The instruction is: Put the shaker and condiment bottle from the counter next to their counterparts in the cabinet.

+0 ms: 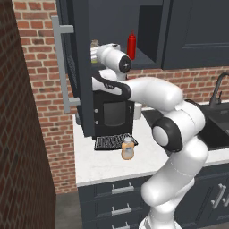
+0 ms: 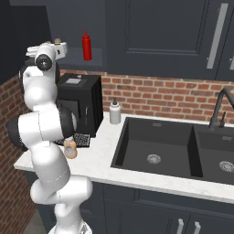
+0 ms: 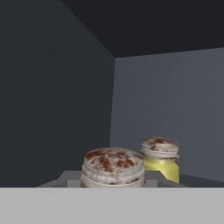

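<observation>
Taking the dark charcoal-blue wall cabinet (image 1: 80, 67) as the landmark, its door with the long grey bar handle is swung open at the left so that the shelf can be reached. Inside, the two-finger gripper (image 2: 58, 46) is held at shelf height and is judged to be clamped on the small shaker with the red-brown speckled white cap (image 3: 113, 168), which is seen pressed close between the fingers in the hand view. Just beyond and to the right of it, the mustard-yellow shaker (image 3: 161, 159) stands on the shelf, apparently the spot being aimed for. Further right on the shelf stands the tall slim red squeeze bottle (image 1: 131, 45). Below the cabinet, the squat peach-orange condiment bottle (image 1: 128, 149) is left on the white marbled counter (image 1: 103, 165), not yet moved.
</observation>
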